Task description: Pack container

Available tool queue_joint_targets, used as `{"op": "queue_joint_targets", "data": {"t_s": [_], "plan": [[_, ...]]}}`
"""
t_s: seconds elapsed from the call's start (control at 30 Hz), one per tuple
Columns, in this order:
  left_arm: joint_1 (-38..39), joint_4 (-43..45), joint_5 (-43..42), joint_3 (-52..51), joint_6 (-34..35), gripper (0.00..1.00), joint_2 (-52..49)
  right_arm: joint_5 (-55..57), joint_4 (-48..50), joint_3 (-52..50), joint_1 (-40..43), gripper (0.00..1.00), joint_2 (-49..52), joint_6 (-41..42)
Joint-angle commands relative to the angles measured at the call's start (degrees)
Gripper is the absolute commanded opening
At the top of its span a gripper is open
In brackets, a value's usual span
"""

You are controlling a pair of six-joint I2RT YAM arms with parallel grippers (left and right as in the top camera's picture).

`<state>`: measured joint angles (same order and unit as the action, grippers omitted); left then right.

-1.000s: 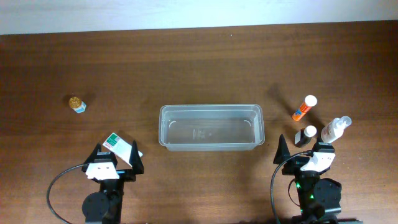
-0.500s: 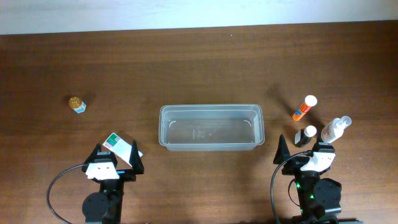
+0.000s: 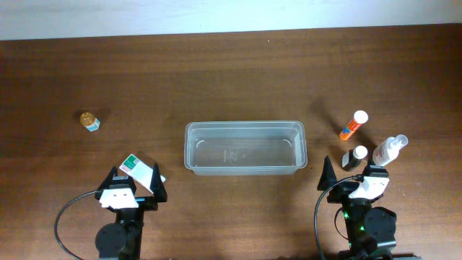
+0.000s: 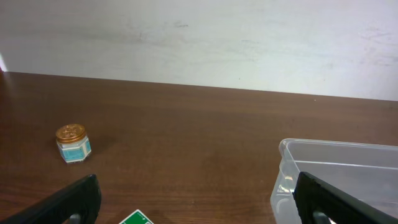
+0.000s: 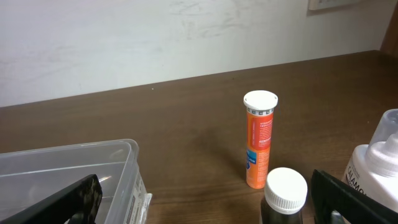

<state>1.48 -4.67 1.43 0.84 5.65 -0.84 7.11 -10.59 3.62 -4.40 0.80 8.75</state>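
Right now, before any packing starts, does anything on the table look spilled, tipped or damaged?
Nothing stands out. The container sits upright and empty. The orange tube, dark bottle and small jar all stand upright, and nothing is spilled. Only the green-and-white box lies turned at an angle to the container.

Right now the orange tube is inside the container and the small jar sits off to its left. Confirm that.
No: the overhead view shows the orange tube standing on the table outside the container. The small jar is to its left.
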Motion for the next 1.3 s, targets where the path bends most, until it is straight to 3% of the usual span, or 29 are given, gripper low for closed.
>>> {"op": "queue_joint_targets", "data": {"t_s": [0.0,0.53,0.63,0.87,1.03,1.27], "plan": [[-0.2,-0.1,-0.8,-0.3,-0.5,0.99,0.5,0.9,0.0,-0.4,0.3,0.98,-0.4,-0.3],[-0.2,-0.1,-1.0,-0.3,-0.5,1.00,0.4,-1.2,-0.3,-0.4,0.3,0.98,-0.4,-0.3],[-0.2,0.0,-2.2,-0.2,1.5,0.99,0.3,-2.9,-0.3,-0.4,0.3,0.98,-0.4,2.8],[-0.2,-5.6,-3.2,6.6,2.7,0.99,-1.9,-3.8,-0.1,4.7,0.3,0.98,1.1,2.4],[-0.2,-8.4,-3.1,16.6,2.4,0.99,-9.8,-3.2,-2.4,14.4,0.4,0.98,10.9,2.2],[-0.2,-22.0,-3.0,32.2,2.4,0.99,-28.3,-3.3,-15.6,36.5,0.4,0.98,35.2,2.2]]}}
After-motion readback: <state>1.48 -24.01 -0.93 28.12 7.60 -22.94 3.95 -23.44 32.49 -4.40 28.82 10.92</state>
